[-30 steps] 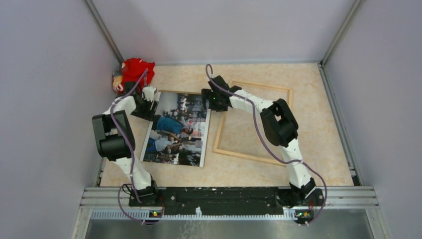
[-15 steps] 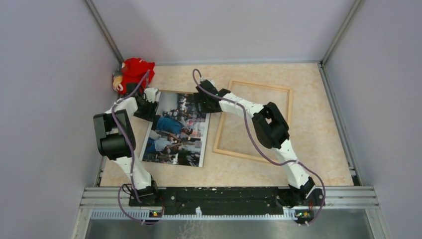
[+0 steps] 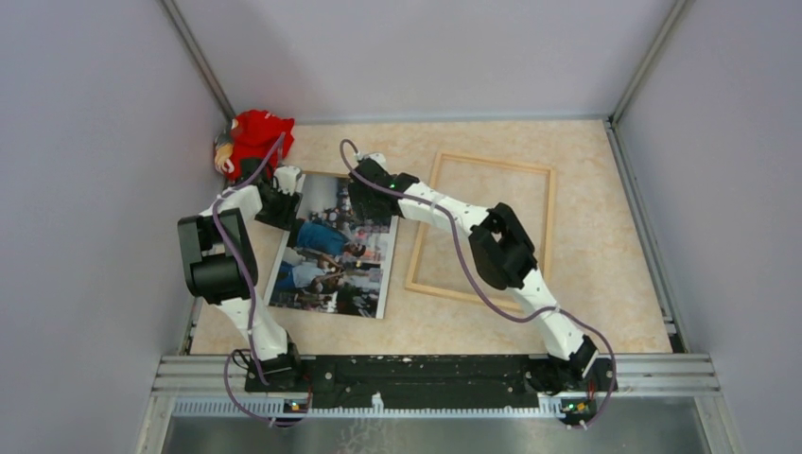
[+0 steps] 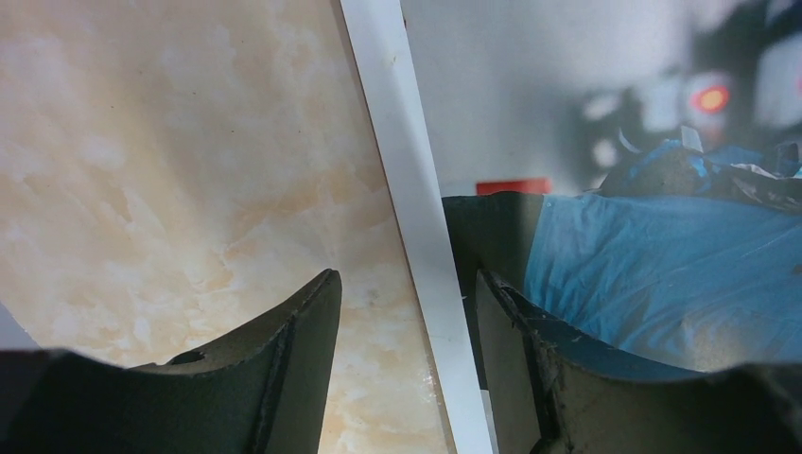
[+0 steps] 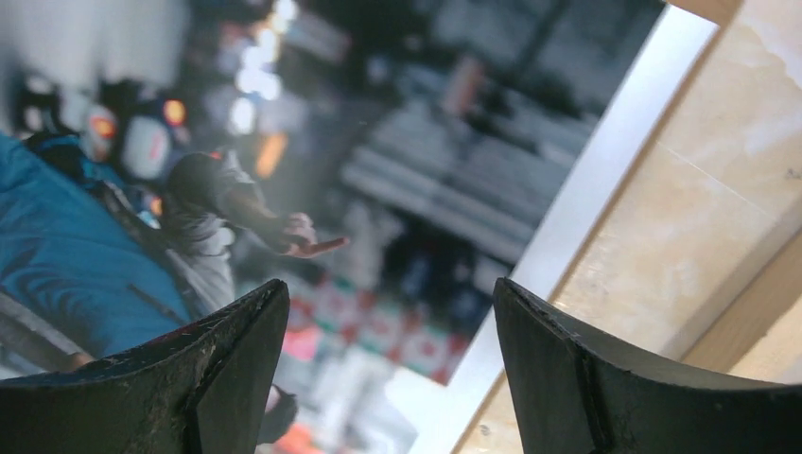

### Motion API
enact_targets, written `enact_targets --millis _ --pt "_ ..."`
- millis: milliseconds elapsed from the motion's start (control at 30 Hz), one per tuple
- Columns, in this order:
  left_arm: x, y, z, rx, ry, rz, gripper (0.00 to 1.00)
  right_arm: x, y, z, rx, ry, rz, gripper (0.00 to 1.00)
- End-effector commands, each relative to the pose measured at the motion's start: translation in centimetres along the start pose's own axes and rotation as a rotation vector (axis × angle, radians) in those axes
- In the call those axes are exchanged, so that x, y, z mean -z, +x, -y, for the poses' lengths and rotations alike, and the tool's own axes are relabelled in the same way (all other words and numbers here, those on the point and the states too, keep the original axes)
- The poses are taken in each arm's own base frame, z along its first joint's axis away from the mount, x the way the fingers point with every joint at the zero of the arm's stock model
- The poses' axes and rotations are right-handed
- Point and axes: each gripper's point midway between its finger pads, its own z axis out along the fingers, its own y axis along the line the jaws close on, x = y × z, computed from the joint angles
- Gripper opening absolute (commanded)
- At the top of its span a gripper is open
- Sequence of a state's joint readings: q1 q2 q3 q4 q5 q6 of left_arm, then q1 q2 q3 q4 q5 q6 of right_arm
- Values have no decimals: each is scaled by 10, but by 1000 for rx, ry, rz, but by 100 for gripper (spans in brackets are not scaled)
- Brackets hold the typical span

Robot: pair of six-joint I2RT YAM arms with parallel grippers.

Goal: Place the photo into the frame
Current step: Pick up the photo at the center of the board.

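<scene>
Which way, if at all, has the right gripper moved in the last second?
Yes. In the top view the right gripper has moved left, away from the frame, and now hangs open over the photo's far right part.

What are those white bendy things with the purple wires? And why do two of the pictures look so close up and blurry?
Those are two robot arms, a left arm and a right arm, bolted at the near edge of a table. One picture comes from a camera high above, so you see everything. The other two come from little cameras on the arms' wrists, so they look very close. The dark shapes at the bottom are each arm's own two fingers. On the table lie a photo of people, face up, a wooden frame beside it, and something red in the far corner. The left gripper is open at the photo's white edge. The right gripper is open just above the photo. Nothing is held.
</scene>
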State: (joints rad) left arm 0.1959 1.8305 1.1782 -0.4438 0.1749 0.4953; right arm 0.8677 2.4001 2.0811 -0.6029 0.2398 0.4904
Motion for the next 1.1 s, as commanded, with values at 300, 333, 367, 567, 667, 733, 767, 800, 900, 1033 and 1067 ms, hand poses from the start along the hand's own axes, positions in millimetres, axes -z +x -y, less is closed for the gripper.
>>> enact_targets --millis 300,333,367,567,667,733,767,800,900,1033,1067 --pt "-4 11 11 6 36 -38 62 12 -24 -2 53 50 68 82" --pt "1 5 8 10 39 -27 62 14 -29 2 39 47 77 83" --pt "6 -2 6 13 44 -14 63 15 -33 8 25 48 81 83" --pt "41 -52 -14 9 35 86 71 16 -46 38 -78 30 80 87" --pt "43 -61 -23 5 0 96 73 11 -44 43 -109 14 69 88" --pt "39 -58 -33 13 -47 81 74 8 -41 41 -114 7 60 89" --pt "35 -53 -37 15 -72 65 74 5 -39 41 -118 4 56 89" --pt "31 -47 -40 15 -97 48 74 3 -37 41 -124 2 48 90" --pt "18 -30 -52 16 -175 4 71 -2 -33 42 -141 -5 33 90" --pt "6 -12 -62 17 -250 -43 69 -5 -29 43 -161 -17 20 90" --pt "3 -10 -59 16 -235 -45 69 -5 -28 43 -162 -18 18 90"
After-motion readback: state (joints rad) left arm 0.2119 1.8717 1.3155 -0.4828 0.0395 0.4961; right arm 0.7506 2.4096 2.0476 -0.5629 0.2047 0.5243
